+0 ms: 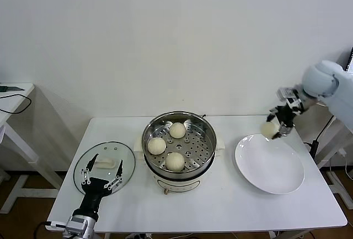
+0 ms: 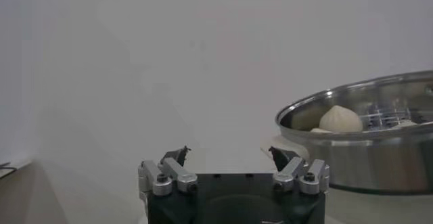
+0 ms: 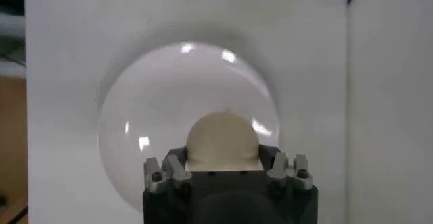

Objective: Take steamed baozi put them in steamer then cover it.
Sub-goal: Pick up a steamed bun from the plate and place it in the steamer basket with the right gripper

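While the right arm carries the last bun, these relations govern the transfer:
Surface: bears steamer, plate, lid.
Steamer: centre, toward the robot's left of the carried bun; three baozi on its tray, near-right sector free.
Plate: bare, beneath the right claw.
Left claw: wide, empty, over the glass lid.
Right claw: narrowed on the fourth baozi, lifted clear of the plate.

No text, label, brand, number or sign can be read in any of the three views — none is seen on the steamer, on its cream-white base, on the glass lid or on the white plate. The grippers' housings are shown without legible markings as well — only screws and bare metal are visible there.
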Motion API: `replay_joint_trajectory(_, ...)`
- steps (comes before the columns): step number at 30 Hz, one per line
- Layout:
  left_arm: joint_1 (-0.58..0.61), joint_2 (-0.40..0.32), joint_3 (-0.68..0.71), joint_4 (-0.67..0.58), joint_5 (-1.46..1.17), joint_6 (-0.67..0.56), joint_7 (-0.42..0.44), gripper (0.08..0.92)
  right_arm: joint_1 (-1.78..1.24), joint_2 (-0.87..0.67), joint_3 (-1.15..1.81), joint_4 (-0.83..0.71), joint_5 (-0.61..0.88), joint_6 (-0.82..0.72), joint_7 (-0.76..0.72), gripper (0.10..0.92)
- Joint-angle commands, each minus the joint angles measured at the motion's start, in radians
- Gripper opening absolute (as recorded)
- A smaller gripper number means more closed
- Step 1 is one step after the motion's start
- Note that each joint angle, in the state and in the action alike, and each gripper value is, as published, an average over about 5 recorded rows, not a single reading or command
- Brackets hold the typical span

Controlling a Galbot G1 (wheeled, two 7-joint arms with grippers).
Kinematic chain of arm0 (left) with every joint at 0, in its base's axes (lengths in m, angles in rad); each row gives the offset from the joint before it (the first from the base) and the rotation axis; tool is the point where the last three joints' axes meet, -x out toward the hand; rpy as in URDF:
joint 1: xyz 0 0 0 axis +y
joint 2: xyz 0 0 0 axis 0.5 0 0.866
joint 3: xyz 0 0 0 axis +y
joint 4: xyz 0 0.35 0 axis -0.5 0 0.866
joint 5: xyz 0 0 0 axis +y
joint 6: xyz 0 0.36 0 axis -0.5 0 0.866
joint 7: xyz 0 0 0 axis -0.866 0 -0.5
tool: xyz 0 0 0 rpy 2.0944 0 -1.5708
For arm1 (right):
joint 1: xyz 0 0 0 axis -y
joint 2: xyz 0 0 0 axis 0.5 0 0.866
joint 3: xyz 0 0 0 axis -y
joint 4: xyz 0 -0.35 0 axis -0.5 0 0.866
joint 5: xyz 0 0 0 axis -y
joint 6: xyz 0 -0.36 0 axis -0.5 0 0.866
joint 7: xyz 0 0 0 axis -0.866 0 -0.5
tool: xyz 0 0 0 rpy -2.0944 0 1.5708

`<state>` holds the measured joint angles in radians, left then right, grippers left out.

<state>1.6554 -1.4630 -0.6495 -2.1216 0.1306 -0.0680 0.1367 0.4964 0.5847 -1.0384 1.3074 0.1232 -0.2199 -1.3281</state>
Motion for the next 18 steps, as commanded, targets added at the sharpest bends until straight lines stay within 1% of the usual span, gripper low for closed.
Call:
replay_joint_trajectory(1, -0.005, 0.006, -0.001, 0.001, -0.005, -0.001, 0.005, 0.823, 0.49, 0.104, -0.458, 0.25, 0.373, -0.155, 0.057, 0.696)
replay_joint_trajectory(8, -0.015, 0.01, -0.009, 0.004, -0.022, 0.001, 0.009, 0.823, 0.446, 0.277, -0.448, 0.257, 0.445, -0.226, 0.108, 0.702)
replay_joint_trajectory(14, -0.019, 0.011, -0.022, 0.011, -0.032, 0.002, 0.013, 0.823, 0.374, 0.42, -0.425, 0.19, 0.457, -0.244, 0.13, 0.711)
replay_joint_trajectory(18, -0.019, 0.012, -0.032, 0.019, -0.043, -0.003, 0.016, 0.823, 0.325, 0.485, -0.418, 0.147, 0.448, -0.249, 0.139, 0.713)
